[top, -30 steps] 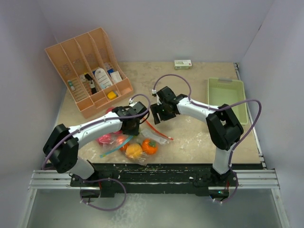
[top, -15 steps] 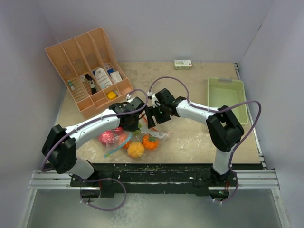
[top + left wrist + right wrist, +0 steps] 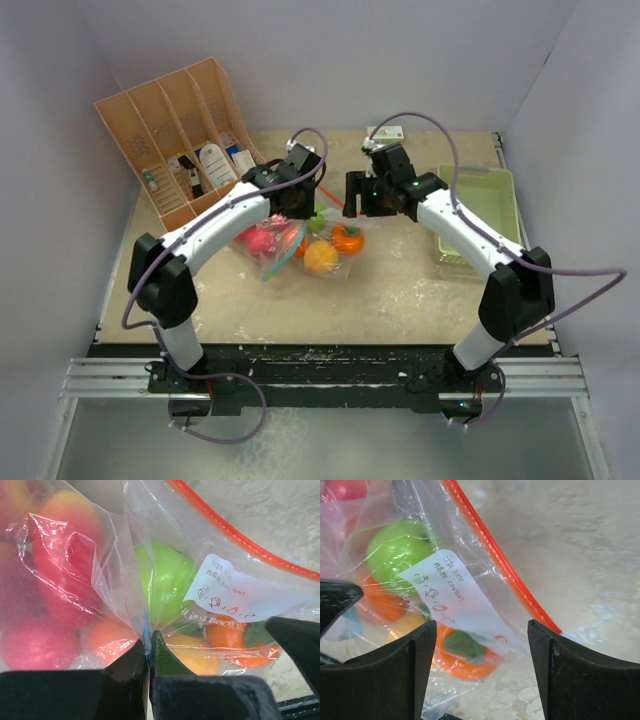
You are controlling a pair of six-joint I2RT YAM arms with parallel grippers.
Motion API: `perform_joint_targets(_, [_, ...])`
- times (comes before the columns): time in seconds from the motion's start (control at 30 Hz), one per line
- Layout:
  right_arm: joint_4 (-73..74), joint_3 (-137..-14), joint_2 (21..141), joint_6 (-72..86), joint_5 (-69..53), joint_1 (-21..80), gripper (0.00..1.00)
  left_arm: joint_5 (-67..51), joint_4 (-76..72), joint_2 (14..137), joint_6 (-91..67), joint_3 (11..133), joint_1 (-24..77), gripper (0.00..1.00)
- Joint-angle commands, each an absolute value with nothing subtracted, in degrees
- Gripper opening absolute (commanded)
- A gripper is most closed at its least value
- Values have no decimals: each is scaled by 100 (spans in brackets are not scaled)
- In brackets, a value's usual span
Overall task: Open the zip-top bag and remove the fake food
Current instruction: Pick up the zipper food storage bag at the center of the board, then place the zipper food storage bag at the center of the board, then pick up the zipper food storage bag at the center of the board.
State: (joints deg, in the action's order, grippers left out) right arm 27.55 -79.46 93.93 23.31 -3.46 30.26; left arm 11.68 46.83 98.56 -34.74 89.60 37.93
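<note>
My left gripper (image 3: 148, 639) is pinched on the zip-top bag (image 3: 150, 510) (fake food (image 3: 165, 580) inside), mid-worktop (image 3: 400, 290); right gripper (image 3: 481, 630) gapes over its red zip (image 3: 495, 560).

The left arm (image 3: 212, 228) and the right arm (image 3: 456, 228) are white with big black joints (image 3: 162, 290). A thin purple cable (image 3: 420, 117) loops along each one. The fingers (image 3: 420, 675) are black, thick and blocky.

Plain pale lavender walls (image 3: 420, 60) on three sides. Beige mottled stone-look tabletop (image 3: 400, 295), scuffed white in patches. Silver slotted metal rail (image 3: 545, 377) along near edge. Soft, even light; faint shadows.
</note>
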Motion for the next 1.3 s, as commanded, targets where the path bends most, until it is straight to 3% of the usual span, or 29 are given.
perform_joint_targets(0.0, [3307,-8256,9038,2584,136,2850,75,974,4558,10633,-3018,10023,3797,0])
perform_joint_targets(0.1, [3495,-8372,8947,2555,333,2839,75,889,4709,11271,-3035,10629,3780,4])
perform_joint_targets(0.23, [3630,-8414,8872,2482,495,2839,75,1027,4851,11427,-3251,10933,3734,63])
perform_joint_targets(0.3, [3594,-8388,8858,2466,438,2838,75,1033,4769,11304,-3263,10843,3673,79])
perform_joint_targets(0.37, [3507,-8361,8910,2461,231,2836,73,1039,4756,11133,-3217,10664,3625,88])
perform_joint_targets(0.53, [3059,-8369,9114,2328,-716,2872,71,1144,4464,10156,-3346,9398,3557,97])
perform_joint_targets(0.73, [2615,-8507,9410,2218,-991,2953,71,1016,3962,8617,-3855,7548,3365,98])
perform_joint_targets(1.27, [2199,-8716,10502,2269,-1573,3079,69,1019,4269,7449,-4237,6529,3331,100])
